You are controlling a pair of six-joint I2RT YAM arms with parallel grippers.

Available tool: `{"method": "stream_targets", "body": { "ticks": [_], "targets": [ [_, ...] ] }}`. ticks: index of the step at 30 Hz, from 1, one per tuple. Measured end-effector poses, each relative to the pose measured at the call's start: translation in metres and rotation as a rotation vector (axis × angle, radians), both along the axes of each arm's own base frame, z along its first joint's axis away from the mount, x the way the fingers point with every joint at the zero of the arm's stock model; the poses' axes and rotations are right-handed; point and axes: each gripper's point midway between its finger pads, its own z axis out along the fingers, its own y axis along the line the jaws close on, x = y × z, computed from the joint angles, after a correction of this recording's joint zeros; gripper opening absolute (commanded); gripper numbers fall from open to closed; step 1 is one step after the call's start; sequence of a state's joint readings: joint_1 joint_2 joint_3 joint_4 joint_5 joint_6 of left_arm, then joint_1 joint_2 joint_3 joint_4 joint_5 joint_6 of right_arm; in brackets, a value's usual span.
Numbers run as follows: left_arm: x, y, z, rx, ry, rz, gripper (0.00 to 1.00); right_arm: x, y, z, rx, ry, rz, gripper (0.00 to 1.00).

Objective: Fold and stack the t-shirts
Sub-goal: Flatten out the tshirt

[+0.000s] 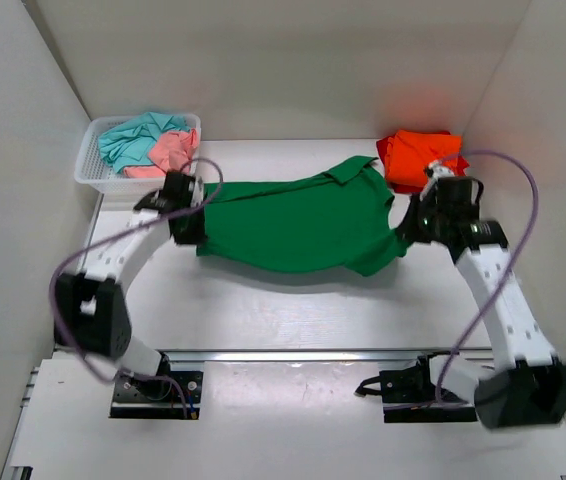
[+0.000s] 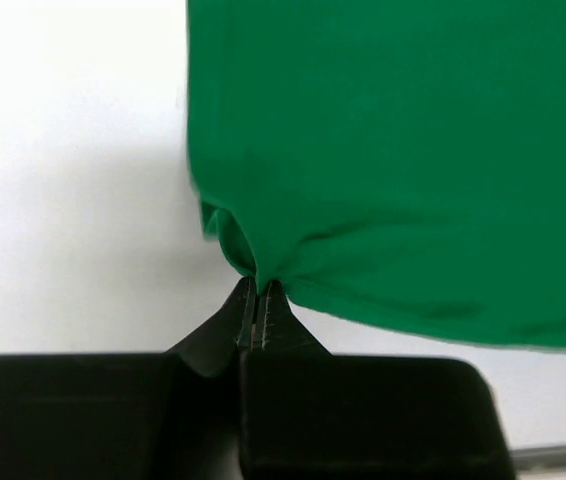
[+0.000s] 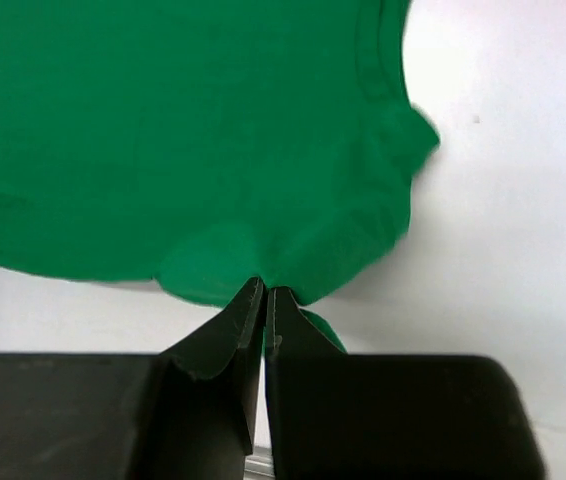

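Across the middle of the table [image 1: 293, 310] the green shirt [image 1: 298, 225] is spread out, pulled between the two arms. Its long axis runs left to right, slightly skewed: the collar [image 1: 348, 168] points to the far right and the bottom hem lies at the left.

Left gripper [image 1: 195, 215] is clenched on a small pinch of the shirt's left edge; in its wrist view the fingers meet with a pucker of green cloth between the tips, and the rest of the shirt stretches away from them. Right gripper [image 1: 410, 225] is likewise clamped on a pinch of cloth at the shirt's right near corner, close to the sleeve, with the body of the shirt reaching away from it to the left. So the shirt lies between the two, each arm holding the end nearest it.

A shadow along the near edge suggests the cloth hangs a little off the table there, though I cannot tell how much of it rests on the surface.

At the far right, just beyond the right gripper, the orange shirt [image 1: 415, 157] sits folded. At the far left a basket [image 1: 88, 165] holds the teal shirt [image 1: 128, 138] and pink shirt [image 1: 170, 150], crumpled.

With the axis running arm to arm, a fold would likely call for both ends to move together, toward far or near, so the cloth doubles over along its length.
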State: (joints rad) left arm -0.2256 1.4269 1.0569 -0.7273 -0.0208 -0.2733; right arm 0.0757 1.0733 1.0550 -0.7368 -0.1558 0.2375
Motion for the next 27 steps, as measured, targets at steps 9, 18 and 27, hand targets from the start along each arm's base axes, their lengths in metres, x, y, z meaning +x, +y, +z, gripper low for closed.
{"method": "stream_targets", "body": {
  "ticks": [9, 18, 27],
  "targets": [
    [0.254, -0.018, 0.141, -0.229, -0.375, 0.058, 0.00, 0.210, -0.002, 0.175, -0.035, -0.409, 0.033, 0.00],
    [0.093, -0.002, 0.191, -0.275, -0.543, 0.053, 0.00, 0.088, -0.014, 0.158, -0.038, -0.472, 0.035, 0.00],
    [0.004, -0.009, 0.002, -0.198, -0.096, 0.046, 0.00, 0.012, -0.003, 0.004, -0.033, -0.126, 0.069, 0.00]
  ]
}}
